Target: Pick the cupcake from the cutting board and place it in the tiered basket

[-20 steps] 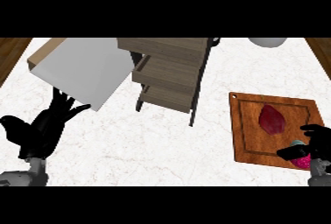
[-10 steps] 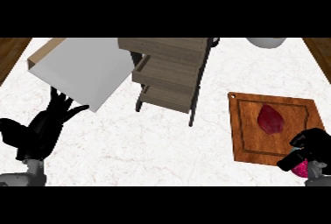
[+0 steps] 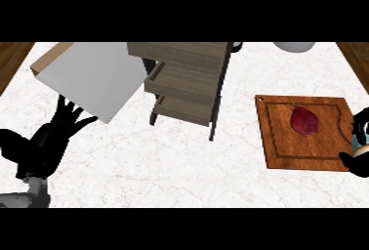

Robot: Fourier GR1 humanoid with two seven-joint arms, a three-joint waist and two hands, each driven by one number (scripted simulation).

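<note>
My right robot hand [image 3: 358, 146] sits at the right edge of the cutting board [image 3: 305, 133], curled round something pale, apparently the cupcake [image 3: 359, 147], mostly hidden. A dark red item [image 3: 305, 120] lies on the board. The tiered basket [image 3: 187, 83] stands on the worktop [image 3: 180, 171]. My left robot hand [image 3: 51, 139] rests open.

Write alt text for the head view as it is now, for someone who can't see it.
The right hand curls round something at the right edge of a wooden cutting board, where a dark red piece lies. A wooden tiered basket stands mid-counter; the left hand rests open at lower left.
</note>
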